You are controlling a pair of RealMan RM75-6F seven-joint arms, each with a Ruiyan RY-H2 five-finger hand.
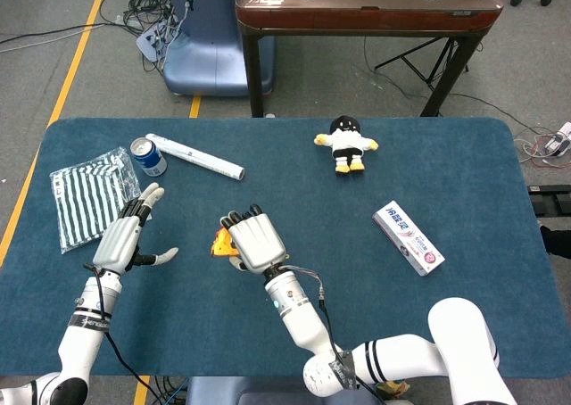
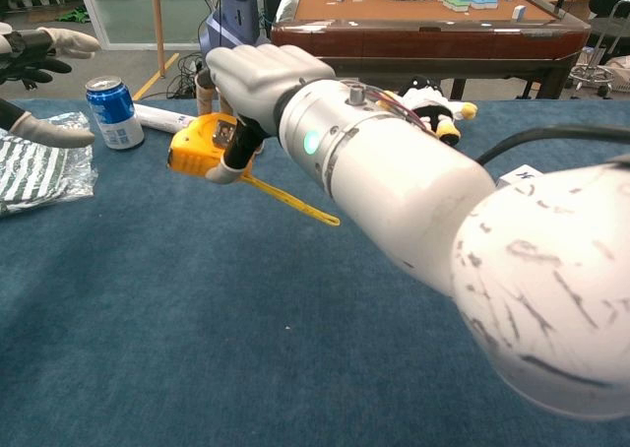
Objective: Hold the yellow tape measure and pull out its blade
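My left hand (image 1: pixel 127 237) waits open, fingers spread, just left of the tape measure (image 2: pixel 200 145). My right hand (image 1: pixel 252 241) grips its case above the table (image 1: pixel 428 155); the wrist strap trails rightward, away from my left.

— Where do we look from?
— Our head view looks steeply down on the whole desk (image 1: pixel 464 173); our chest view sits low, close, facing across it.
— Shared?
— The can (image 1: pixel 147 155) (image 2: pixel 111 111) appears upper left in both.
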